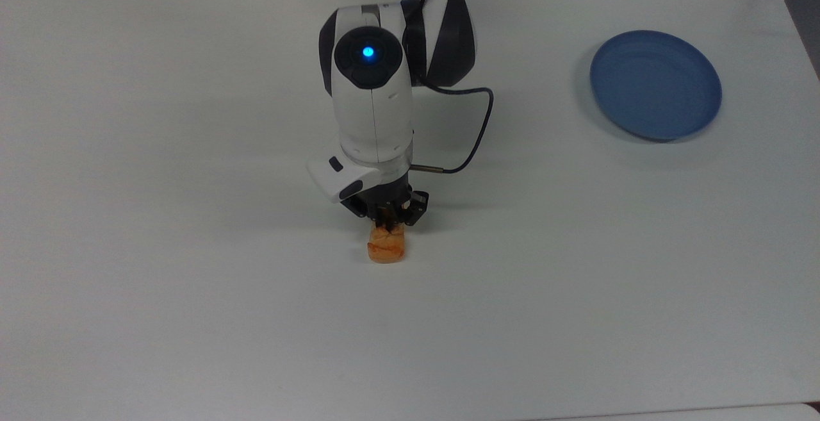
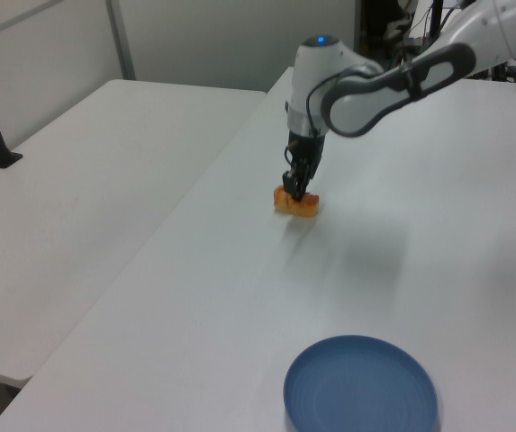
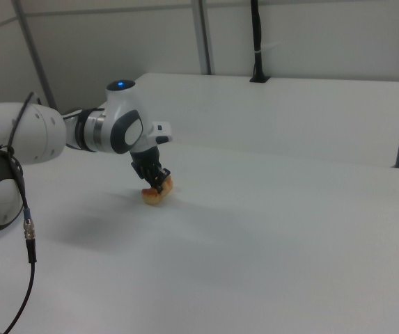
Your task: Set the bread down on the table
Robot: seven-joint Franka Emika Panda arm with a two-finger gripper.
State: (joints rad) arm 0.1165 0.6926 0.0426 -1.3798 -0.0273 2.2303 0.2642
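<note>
bread (image 1: 386, 249) sits low near the middle of the table (image 1: 192, 318), its underside looking down on the white surface in the left view; whether it bears full weight there i cannot tell. my gripper (image 1: 388, 218) is clamped on the loaf's middle, fingers pinched tight around it, wrist pointing straight down. moving right in the top view, a black cable (image 1: 477, 132) loops off the wrist. further right, well apart from the loaf, the blue plate (image 1: 655, 84) lies bare near the table's far corner. in the left view that plate (image 2: 360, 389) sits at the near edge.
</note>
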